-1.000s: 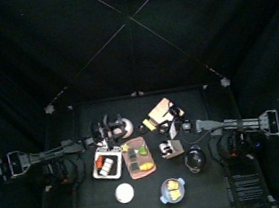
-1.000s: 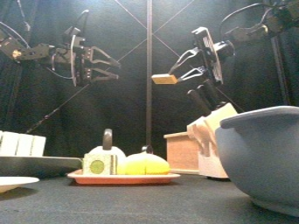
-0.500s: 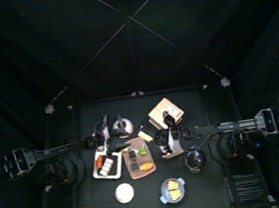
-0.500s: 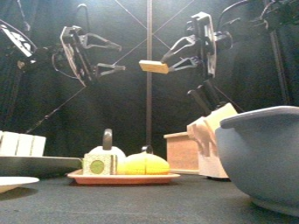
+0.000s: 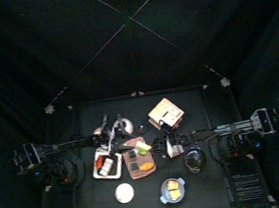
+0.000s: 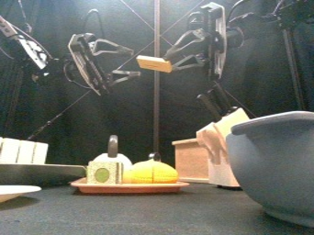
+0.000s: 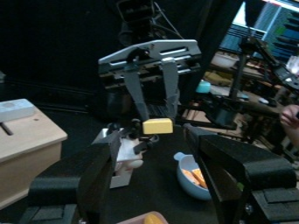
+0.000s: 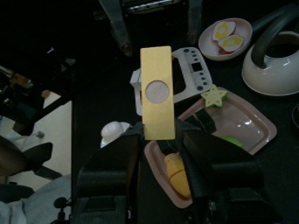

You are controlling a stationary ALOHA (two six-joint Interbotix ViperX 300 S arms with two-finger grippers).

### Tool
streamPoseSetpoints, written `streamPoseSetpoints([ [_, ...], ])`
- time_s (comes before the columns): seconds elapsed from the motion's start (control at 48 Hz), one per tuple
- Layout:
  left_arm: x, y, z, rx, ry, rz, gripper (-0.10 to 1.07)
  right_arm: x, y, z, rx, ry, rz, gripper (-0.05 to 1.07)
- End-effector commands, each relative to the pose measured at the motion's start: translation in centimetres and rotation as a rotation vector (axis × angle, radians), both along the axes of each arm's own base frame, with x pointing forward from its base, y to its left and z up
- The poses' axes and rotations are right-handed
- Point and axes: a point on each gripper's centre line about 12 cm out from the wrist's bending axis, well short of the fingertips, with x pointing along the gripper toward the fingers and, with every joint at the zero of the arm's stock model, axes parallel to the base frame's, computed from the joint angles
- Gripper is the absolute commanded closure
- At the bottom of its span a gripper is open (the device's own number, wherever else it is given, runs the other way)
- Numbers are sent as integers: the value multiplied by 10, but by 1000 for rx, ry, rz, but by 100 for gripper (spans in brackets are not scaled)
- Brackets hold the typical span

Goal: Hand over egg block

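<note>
Black table [image 5: 92,201] inside the curtained pen, seen from above and from its front edge. Directly on it: a pink tray [image 6: 128,186] near the middle, carrying toy food; a white plate [image 5: 124,192] towards the front; a bowl [image 5: 173,190] with yellow and orange contents beside that plate; a wooden box [image 5: 168,109] at the rear; a grey pot [image 6: 280,163] at front right; a white kettle [image 8: 281,66] close to the tray; a dish [image 8: 225,37] holding a halved egg.
</note>
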Motion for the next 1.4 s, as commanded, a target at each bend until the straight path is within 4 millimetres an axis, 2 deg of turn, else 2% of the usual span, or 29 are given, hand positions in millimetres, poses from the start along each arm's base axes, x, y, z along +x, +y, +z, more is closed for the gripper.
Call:
streamPoseSetpoints([
  [0.0,5,2,9,14,-33,-13,4,3,1,16,-4,-52,10,43],
  [0.292,11,4,7,-2,-48,-31,4,9,2,9,-2,-43,18,43],
  [0.812,13,4,6,3,-42,-41,6,9,0,13,-1,-52,13,43],
  [0.958,13,4,6,3,-42,-41,15,9,0,13,-1,-53,12,43],
  [1.188,13,4,6,1,-42,-40,40,9,-1,13,-2,-52,8,43],
  [1.375,12,5,5,-12,-42,-26,45,6,-2,11,-16,-38,7,40],
])
